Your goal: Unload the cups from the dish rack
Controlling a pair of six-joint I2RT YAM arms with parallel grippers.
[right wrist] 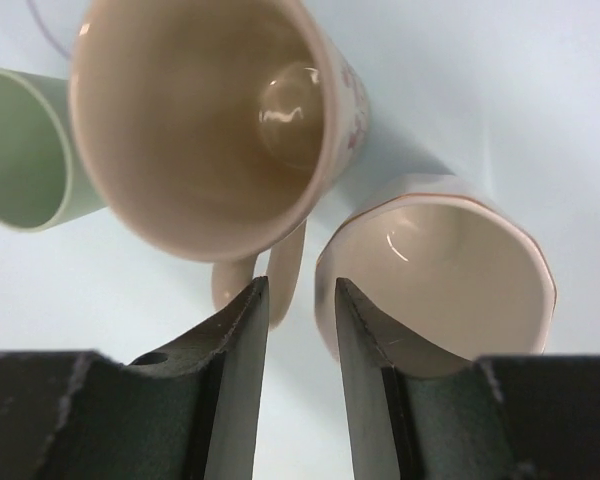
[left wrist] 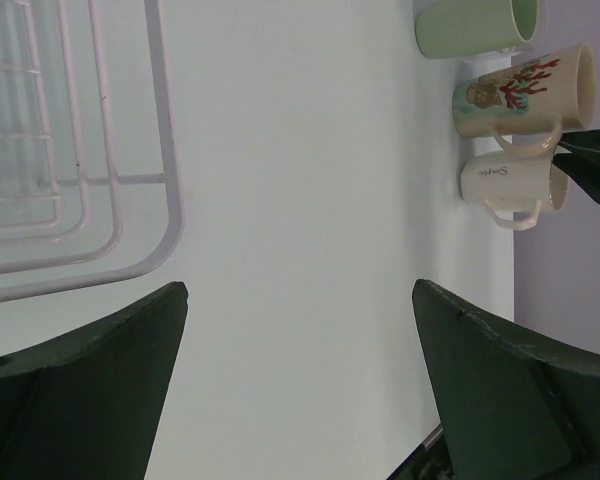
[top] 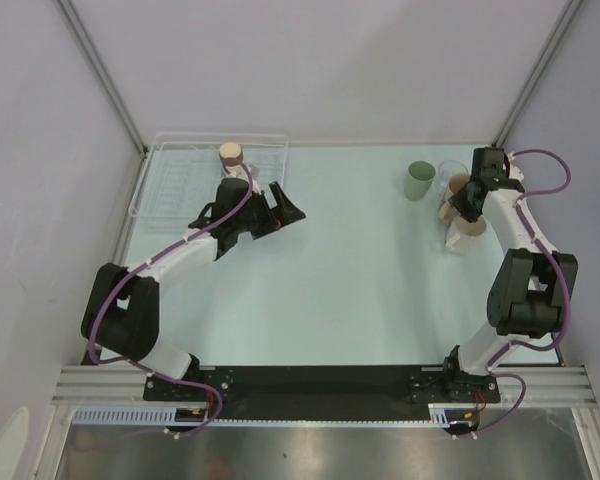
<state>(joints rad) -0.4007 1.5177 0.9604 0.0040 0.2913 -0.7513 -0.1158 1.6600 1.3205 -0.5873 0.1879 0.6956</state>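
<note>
The dish rack (top: 170, 190) lies at the back left with a brown cup (top: 230, 155) standing in it. My left gripper (top: 285, 205) hangs wide open just right of the rack, empty; in the left wrist view the rack's corner (left wrist: 165, 150) is beside it. At the back right stand a pale green cup (top: 418, 181), a clear glass (top: 445, 178), a beige cup (top: 458, 192) and a white cup (top: 465, 238). My right gripper (right wrist: 300, 285) is over the beige cup (right wrist: 200, 110) and white cup (right wrist: 440, 270), jaws slightly apart, the beige cup's handle (right wrist: 290, 262) just beyond its tips, nothing between them.
Grey walls close the table at the back and on both sides. The four cups at the right stand close together near the right wall. The left wrist view shows the green cup (left wrist: 475, 25), the beige cup (left wrist: 520, 90) and the white cup (left wrist: 505, 180) across the pale tabletop (left wrist: 300, 150).
</note>
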